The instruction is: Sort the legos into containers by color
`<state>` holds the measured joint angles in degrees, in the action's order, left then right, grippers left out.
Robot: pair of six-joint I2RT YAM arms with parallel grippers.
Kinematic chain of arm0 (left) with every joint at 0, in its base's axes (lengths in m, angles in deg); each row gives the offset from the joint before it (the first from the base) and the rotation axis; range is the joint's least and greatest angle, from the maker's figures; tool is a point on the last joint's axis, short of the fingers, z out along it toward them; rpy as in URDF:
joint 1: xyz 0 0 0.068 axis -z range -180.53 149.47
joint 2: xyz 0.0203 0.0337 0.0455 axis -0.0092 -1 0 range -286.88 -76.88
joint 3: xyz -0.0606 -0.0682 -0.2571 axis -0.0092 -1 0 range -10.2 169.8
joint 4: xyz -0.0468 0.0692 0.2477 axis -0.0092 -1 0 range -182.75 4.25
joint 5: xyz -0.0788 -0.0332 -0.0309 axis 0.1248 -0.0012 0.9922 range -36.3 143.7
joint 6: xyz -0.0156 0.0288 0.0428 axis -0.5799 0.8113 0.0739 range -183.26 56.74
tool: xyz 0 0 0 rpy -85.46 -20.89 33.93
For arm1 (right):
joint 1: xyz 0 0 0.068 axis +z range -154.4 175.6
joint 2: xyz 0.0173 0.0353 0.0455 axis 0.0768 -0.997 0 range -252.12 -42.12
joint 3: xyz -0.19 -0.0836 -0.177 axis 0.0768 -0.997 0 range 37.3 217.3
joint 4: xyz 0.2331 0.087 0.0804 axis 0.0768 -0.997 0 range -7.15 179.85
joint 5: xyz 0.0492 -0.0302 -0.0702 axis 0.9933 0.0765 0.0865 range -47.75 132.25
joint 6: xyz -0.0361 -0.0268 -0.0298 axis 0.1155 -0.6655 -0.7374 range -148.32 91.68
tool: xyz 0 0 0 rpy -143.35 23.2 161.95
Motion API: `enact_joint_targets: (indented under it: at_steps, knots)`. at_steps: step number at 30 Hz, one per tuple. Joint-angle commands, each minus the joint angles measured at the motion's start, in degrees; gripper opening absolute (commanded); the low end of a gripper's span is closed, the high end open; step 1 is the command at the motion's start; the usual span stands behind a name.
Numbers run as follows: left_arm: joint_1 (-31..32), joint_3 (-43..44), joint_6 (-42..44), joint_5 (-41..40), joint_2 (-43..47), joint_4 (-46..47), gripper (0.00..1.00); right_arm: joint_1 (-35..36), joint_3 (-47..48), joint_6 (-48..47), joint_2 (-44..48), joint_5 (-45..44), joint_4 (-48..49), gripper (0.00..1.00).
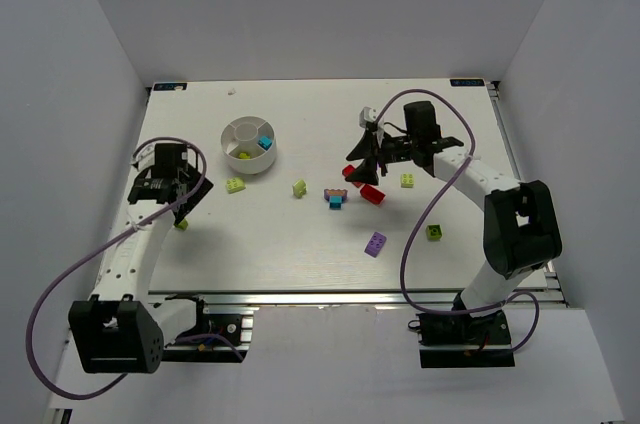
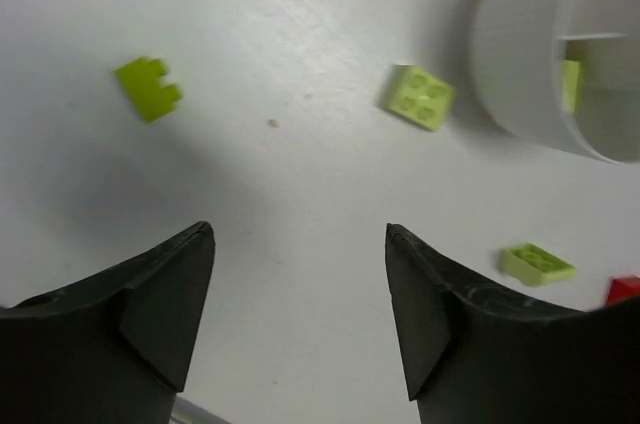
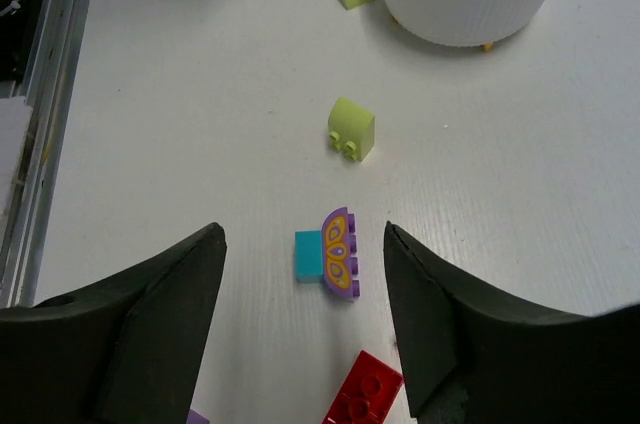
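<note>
The white divided dish point(image 1: 248, 130) stands left of centre and holds a cyan brick point(image 1: 265, 142) and a lime brick point(image 1: 243, 154). Loose lime bricks point(image 1: 235, 185) point(image 1: 299, 188) lie right of it, and another lime brick point(image 1: 181, 224) lies by my left gripper point(image 1: 168, 194). That gripper is open and empty point(image 2: 300, 234) over bare table. My right gripper point(image 1: 365, 164) is open and empty point(image 3: 302, 231), above a purple butterfly brick point(image 3: 342, 253) joined to a cyan brick point(image 3: 309, 255). A red brick point(image 3: 362, 389) lies just nearer to it.
More bricks lie right of centre: a second red one point(image 1: 352, 172), a purple one point(image 1: 375, 244), a lime one point(image 1: 409, 181) and a darker green one point(image 1: 434, 232). The left wrist view shows the dish wall point(image 2: 520, 54) at upper right. White walls enclose the table.
</note>
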<state>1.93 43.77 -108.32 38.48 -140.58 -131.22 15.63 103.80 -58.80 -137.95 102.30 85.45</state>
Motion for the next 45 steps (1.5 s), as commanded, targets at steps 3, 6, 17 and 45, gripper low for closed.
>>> enact_joint_targets:
  at_steps: [3, 6, 17, 45]
  knots:
    - [-9.48, -3.61, -4.69, -0.25, -2.12, -3.57, 0.78, 0.8, -2.25, -1.16, 2.4, -0.9, -1.66, 0.63]
    - [-13.44, -6.33, -4.78, 2.81, -4.93, 0.11, 0.76, 0.8, -2.69, -0.9, 2.49, -1.25, -1.22, 0.62]
    - [-16.34, -5.55, -3.55, 3.45, -16.8, 7.94, 0.72, 0.89, -3.66, -1.6, 3.37, -2.31, -1.39, 0.65]
    - [-13.63, -3.26, 5.16, 9.76, -13.92, 17.08, 0.13, 0.8, -1.11, -3.09, 2.58, -2.84, -4.91, 0.65]
